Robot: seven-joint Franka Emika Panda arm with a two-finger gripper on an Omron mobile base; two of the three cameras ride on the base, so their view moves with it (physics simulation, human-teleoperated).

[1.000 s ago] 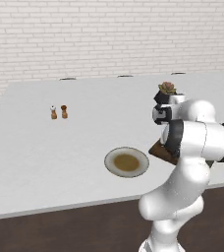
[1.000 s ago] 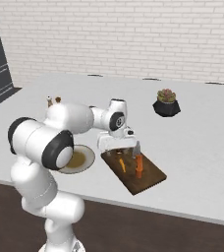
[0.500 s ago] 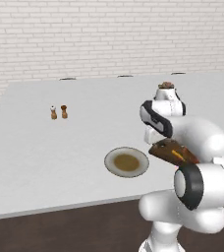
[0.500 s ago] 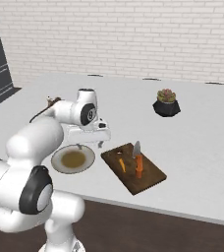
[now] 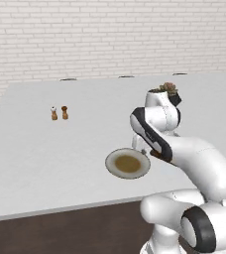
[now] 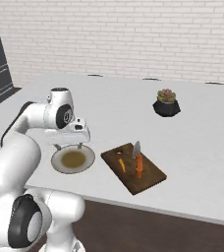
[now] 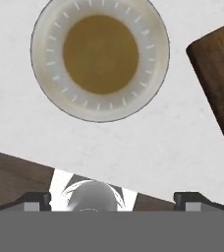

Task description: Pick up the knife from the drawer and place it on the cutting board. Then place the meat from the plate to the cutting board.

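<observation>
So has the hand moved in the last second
Yes. In the right base view the hand has swung left, from over the cutting board to above the plate. It is open and empty; knife and carrot lie on the board.

The white arm rises from the lower left of the right base view, bends at a dark-jointed elbow and reaches toward frame centre. Its gripper [image 6: 69,145] points straight down at left of centre, jaws spread wide and holding nothing. In the hand view both fingertips [image 7: 35,200] sit far apart along the bottom.

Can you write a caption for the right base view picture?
Knife and carrot lie on cutting board; open gripper above plate.
</observation>
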